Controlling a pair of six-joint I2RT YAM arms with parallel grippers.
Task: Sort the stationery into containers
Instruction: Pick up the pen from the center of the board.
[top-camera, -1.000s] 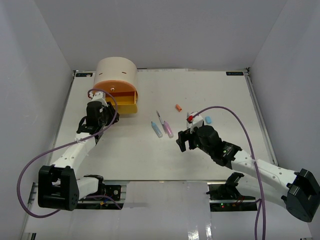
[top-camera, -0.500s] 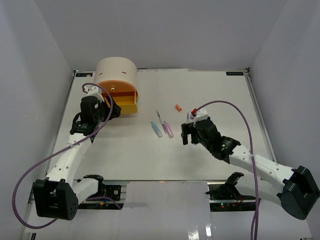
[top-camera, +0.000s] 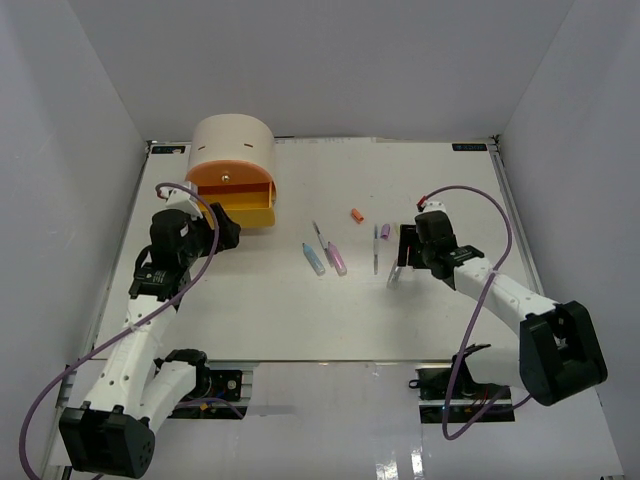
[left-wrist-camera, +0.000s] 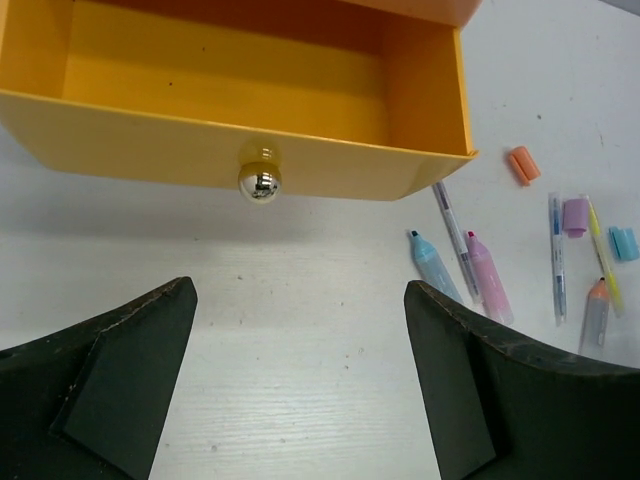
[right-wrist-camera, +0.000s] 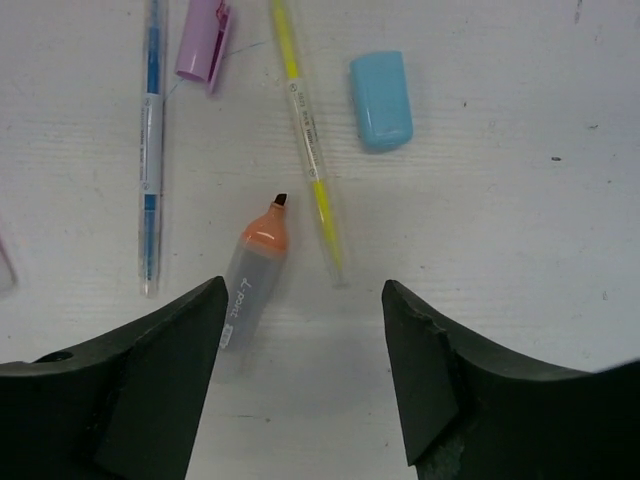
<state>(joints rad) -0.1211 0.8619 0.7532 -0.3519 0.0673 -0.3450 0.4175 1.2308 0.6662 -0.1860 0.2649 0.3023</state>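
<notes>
The beige cabinet (top-camera: 232, 148) stands at the far left, its yellow drawer (left-wrist-camera: 240, 80) pulled out and empty, with the orange drawer (top-camera: 225, 178) shut above it. My left gripper (left-wrist-camera: 300, 292) hangs open just in front of the drawer's knob (left-wrist-camera: 259, 182), holding nothing. Mid-table lie a blue highlighter (left-wrist-camera: 434, 262), a pink highlighter (left-wrist-camera: 485, 276), a thin pen (left-wrist-camera: 452, 225) and an orange cap (left-wrist-camera: 521, 164). My right gripper (right-wrist-camera: 303, 292) is open over a grey marker (right-wrist-camera: 253, 280), a yellow pen (right-wrist-camera: 308, 140), a blue pen (right-wrist-camera: 150, 150), a purple cap (right-wrist-camera: 203, 40) and a blue cap (right-wrist-camera: 381, 100).
White walls close in the table (top-camera: 300, 320) on the left, back and right. Purple cables loop from both arms over the near part of the table.
My left gripper has opened wide and backed off the drawer knob. The right arm has swung right and farther out, uncovering the pens beneath it, and its jaws have narrowed a little.
</notes>
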